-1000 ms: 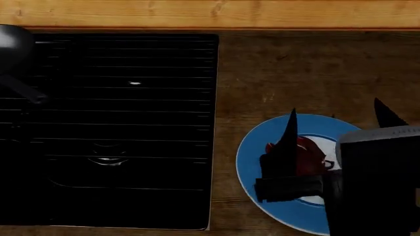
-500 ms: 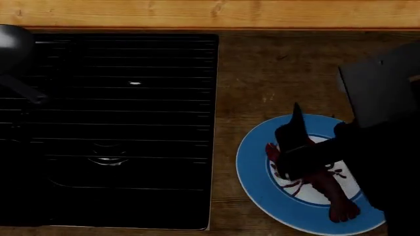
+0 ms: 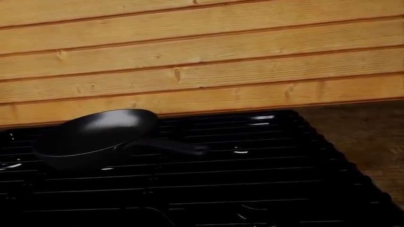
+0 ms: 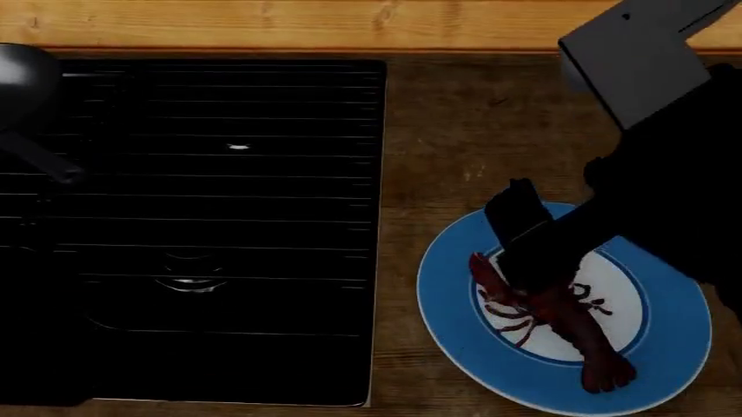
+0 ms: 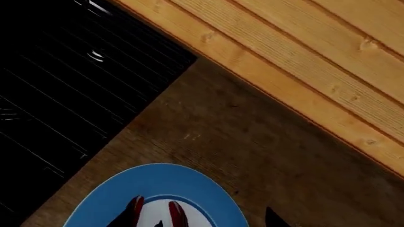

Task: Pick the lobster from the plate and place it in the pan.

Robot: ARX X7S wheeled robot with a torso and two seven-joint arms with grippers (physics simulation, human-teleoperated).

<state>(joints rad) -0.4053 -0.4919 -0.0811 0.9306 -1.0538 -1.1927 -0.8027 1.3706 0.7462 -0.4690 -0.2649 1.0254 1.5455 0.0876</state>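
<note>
The lobster (image 4: 557, 326) lies on the plate (image 4: 447, 291), stretched across the white centre with its claws toward the left and far side and its fanned tail reaching the blue rim on the near side. The plate sits on the brown wooden counter (image 4: 487, 130), to the right of the black ridged cooktop (image 4: 232, 226). The right gripper (image 4: 524, 233) comes in from the far right, its dark body hanging over the lobster's front half and hiding part of it; from the head view I cannot tell how far its jaws are parted or whether they touch the lobster. In the right wrist view two red claw tips (image 5: 173, 213) show on the plate at the frame's edge, with one dark fingertip (image 5: 275, 217) visible off to the side, apart from them. The pan (image 3: 94, 137) rests on the cooktop at its far left corner, close to the wooden plank wall (image 3: 202, 56), handle pointing right and toward the near side. The left gripper itself is out of sight.
</note>
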